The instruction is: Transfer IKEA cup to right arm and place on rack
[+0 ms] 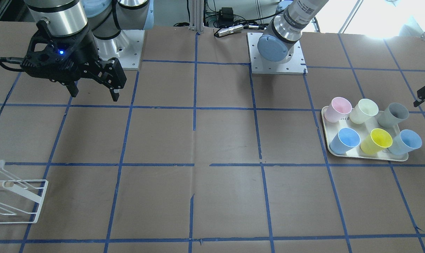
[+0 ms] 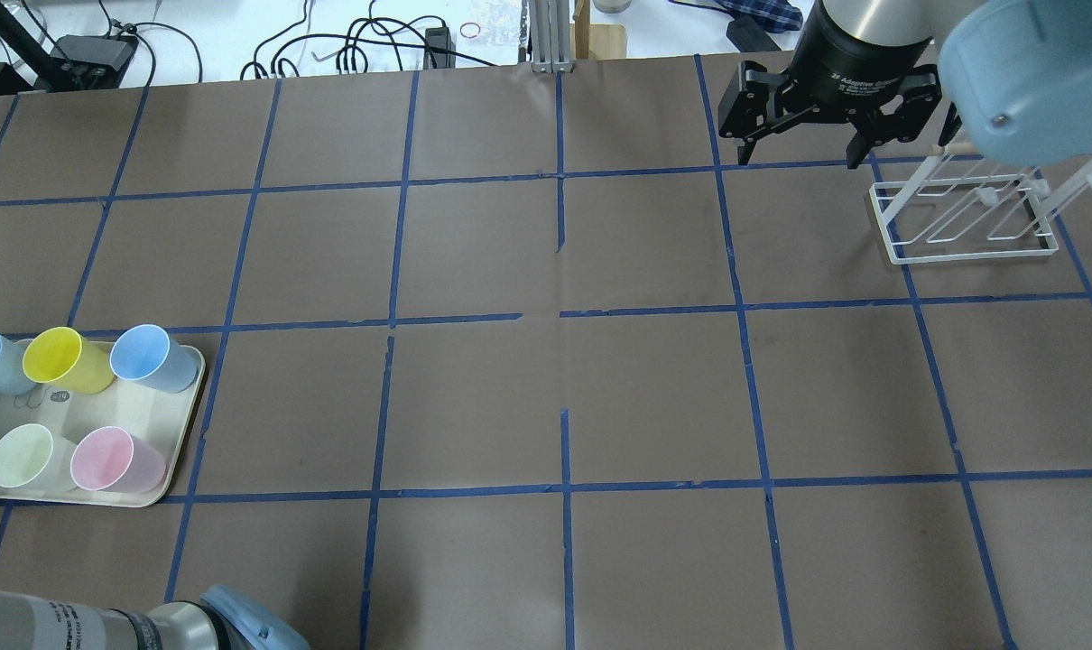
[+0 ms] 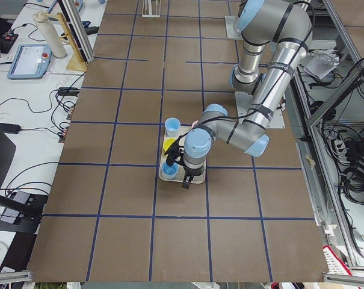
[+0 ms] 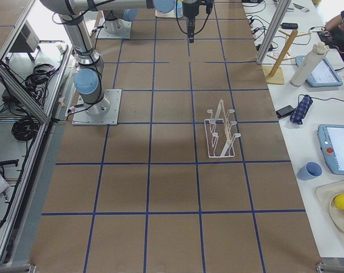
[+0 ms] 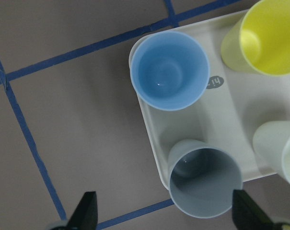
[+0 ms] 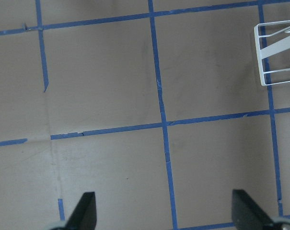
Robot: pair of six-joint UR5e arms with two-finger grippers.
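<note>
- Find cup (image 5: 204,179) upright in a tray (image 5: 152,120) corner, directly below left gripper (image 5: 166,218), inside the span of its fingers, untouched.
- Note left gripper spread wide, holding nothing, hovering over the tray edge.
- Note right gripper (image 1: 94,95) likewise released and empty, held high, well apart from the left one. Rack (image 2: 961,230) near it, lower and off to one side, bare.
- Judge progress as nil: no grasp, no hand-over, no placing yet.
- Left to do: close on cup, lift, carry toward right gripper, pass, set on rack.
- Flag neighbours: blue cup (image 5: 168,72) just ahead of left gripper, pale green cup (image 5: 279,148) close at one finger's side.
- Record surface: table (image 1: 212,140) covered in brown paper, gridded with blue tape.
- Record room: white bench (image 2: 239,41) with cables (image 2: 365,41) beyond right gripper, across the table.
</note>
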